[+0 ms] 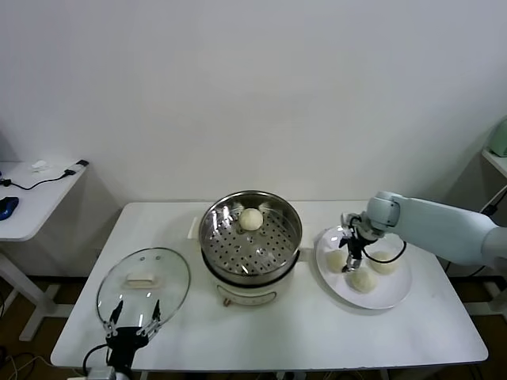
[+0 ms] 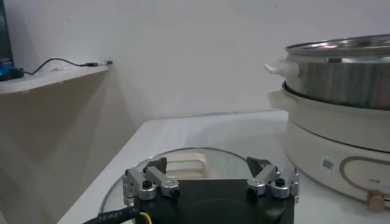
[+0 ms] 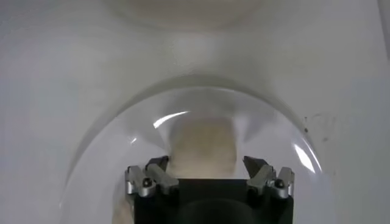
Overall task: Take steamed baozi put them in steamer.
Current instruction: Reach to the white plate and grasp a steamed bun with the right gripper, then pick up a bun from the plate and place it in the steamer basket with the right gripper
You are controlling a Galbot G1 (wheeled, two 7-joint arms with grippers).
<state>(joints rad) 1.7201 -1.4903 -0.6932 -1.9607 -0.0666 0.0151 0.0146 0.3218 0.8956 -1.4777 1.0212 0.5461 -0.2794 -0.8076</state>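
I count four steamed baozi, one (image 1: 251, 219) in my one steamer (image 1: 212, 241) and three (image 1: 363, 280) on the one white plate (image 1: 394, 299), plus one glass lid (image 1: 170, 273) and one table (image 1: 317, 332).

No readable text, brand or number anywhere. Only mark — small square code-like sticker (image 2: 328, 163) on white base of steamer (image 2: 341, 122), seen in left wrist view, pattern too fine to make out. Round emblem or knob (image 2: 376, 199) sat near it on base front — no lettering legible. Head view showed same front panel, nothing readable.
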